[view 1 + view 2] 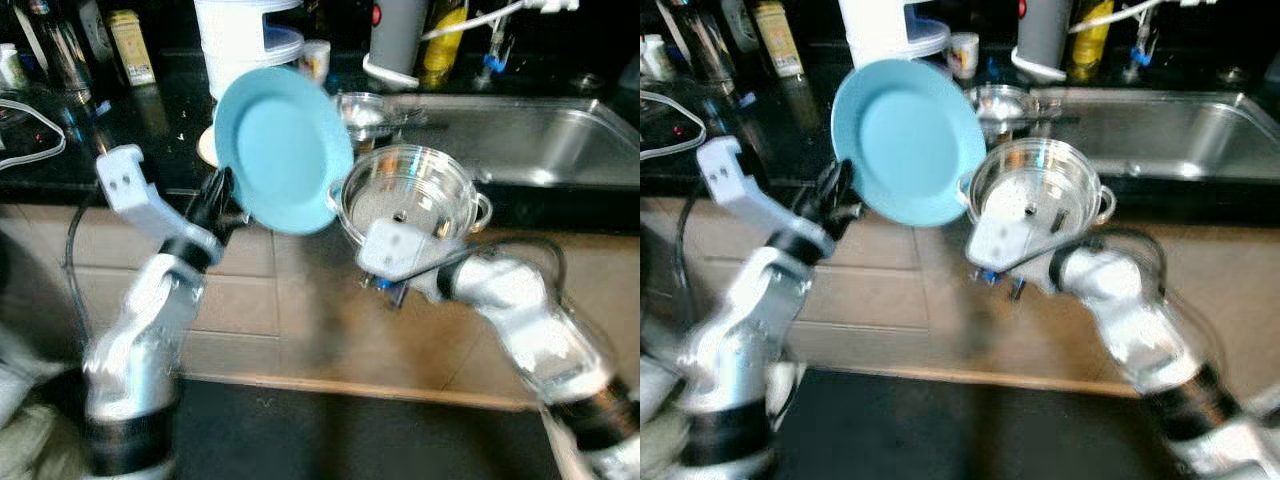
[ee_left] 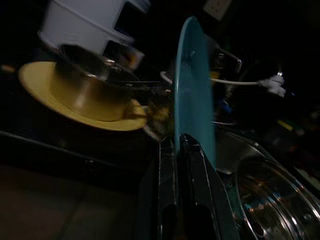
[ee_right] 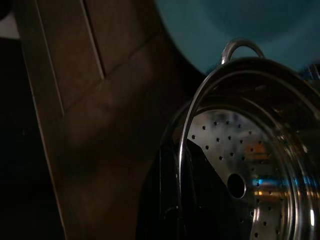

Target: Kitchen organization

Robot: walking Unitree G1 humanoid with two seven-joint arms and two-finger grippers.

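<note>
A light blue plate (image 1: 283,148) is held up on edge in front of the black counter, its face toward me. My left gripper (image 1: 218,193) is shut on its lower left rim; the left wrist view shows the plate (image 2: 192,100) edge-on between the black fingers (image 2: 192,165). A steel steamer pot (image 1: 405,195) with a perforated bottom and side handles hangs in the air to the right of the plate. My right gripper (image 3: 178,190) is shut on its near rim, one finger inside and one outside.
A steel sink (image 1: 540,140) lies at the back right. On the counter stand a white container (image 1: 245,35), a yellow plate bearing a steel bowl (image 2: 82,95), another steel bowl (image 1: 365,112), bottles and a white cable (image 1: 30,140). Cabinet fronts lie below.
</note>
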